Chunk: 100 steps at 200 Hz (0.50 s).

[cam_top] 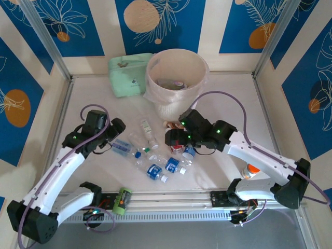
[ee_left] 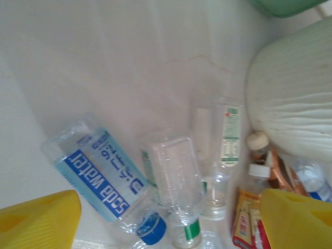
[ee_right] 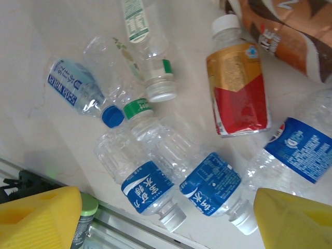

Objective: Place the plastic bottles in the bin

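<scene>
Two pairs of yellow fingers [ee_left: 39, 220] stand wide and empty as I look down the wrists, so I judge this the picking stage. Under the left gripper [ee_left: 166, 223], the soda water bottle [ee_left: 98, 176] lies slanted just ahead of one finger, cap end nearest the tool, touching a clear bottle [ee_left: 176, 181] with a green neck band. I'd turn the wrist so the jaws cross the soda bottle's labelled belly rather than run along it. Under the right gripper [ee_right: 166, 218], a blue-labelled bottle [ee_right: 142, 189] and its twin [ee_right: 212, 189] lie touching, between the fingers. Closing here could catch both or squirt one out, so I'd shift to straddle one. Farther ahead lies the red-and-orange bottle [ee_right: 238, 88]. Beyond both tools stands the bin [cam_top: 171, 106]; each lift should clear its rim before release.
</scene>
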### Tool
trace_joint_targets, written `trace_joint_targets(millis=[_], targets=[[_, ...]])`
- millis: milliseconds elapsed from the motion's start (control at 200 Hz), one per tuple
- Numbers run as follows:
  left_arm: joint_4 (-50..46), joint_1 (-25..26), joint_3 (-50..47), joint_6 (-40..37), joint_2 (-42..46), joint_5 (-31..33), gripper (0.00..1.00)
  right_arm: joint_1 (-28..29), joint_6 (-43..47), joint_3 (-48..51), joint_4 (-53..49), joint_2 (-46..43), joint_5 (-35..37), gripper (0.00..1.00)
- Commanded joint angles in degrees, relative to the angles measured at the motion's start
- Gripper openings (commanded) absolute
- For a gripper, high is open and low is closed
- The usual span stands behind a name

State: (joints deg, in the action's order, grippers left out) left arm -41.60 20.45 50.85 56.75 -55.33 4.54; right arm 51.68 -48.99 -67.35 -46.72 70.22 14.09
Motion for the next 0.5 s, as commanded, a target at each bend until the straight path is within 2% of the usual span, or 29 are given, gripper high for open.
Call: trace_joint_targets(millis=[0, 170, 495], targets=[[-1.4, -1.9, -0.8, 2.4, -4.4, -0.1, 0.89, 1.5, 2.1, -3.0, -0.8, 1.7, -0.3, 0.86], [1.6, -3.6, -2.1, 4.7, -11.8, -4.2, 0.88, 3.0, 2.2, -4.9, -1.5, 3.8, 0.3, 0.86], [4.0, -5.3, -3.3, 6.3, -18.6, -4.6, 0.89, 3.4, 2.6, -7.4, -2.3, 5.7, 0.5, 0.86]])
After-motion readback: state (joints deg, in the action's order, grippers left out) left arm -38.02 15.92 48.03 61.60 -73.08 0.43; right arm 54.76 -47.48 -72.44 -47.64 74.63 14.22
